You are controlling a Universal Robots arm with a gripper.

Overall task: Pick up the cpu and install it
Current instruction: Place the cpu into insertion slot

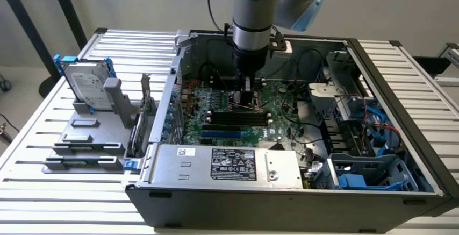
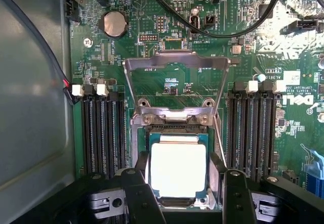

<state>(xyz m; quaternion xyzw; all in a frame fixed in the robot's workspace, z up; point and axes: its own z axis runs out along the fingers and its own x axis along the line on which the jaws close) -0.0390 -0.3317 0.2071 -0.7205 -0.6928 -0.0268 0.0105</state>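
The cpu [image 2: 178,177], a small square chip with a pale metal top, sits level at the motherboard socket [image 2: 174,119]; I cannot tell whether it is seated or just above. My gripper [image 2: 179,166] straddles it, with the dark fingertips [image 2: 142,162] pressed against its two opposite sides. The socket's metal load plate [image 2: 174,64] stands flipped open behind it. In the exterior view my gripper [image 1: 248,103] points straight down inside the open computer case [image 1: 391,79], low over the middle of the green motherboard [image 1: 276,119]; the cpu is hidden there.
Black memory slots [image 2: 101,133] [image 2: 253,133] flank the socket closely. Black cables [image 2: 228,27] loop over the board beyond the load plate. A power supply [image 1: 229,165] fills the case front. A silver hard drive [image 1: 90,87] stands in a grey rack at the exterior view's left.
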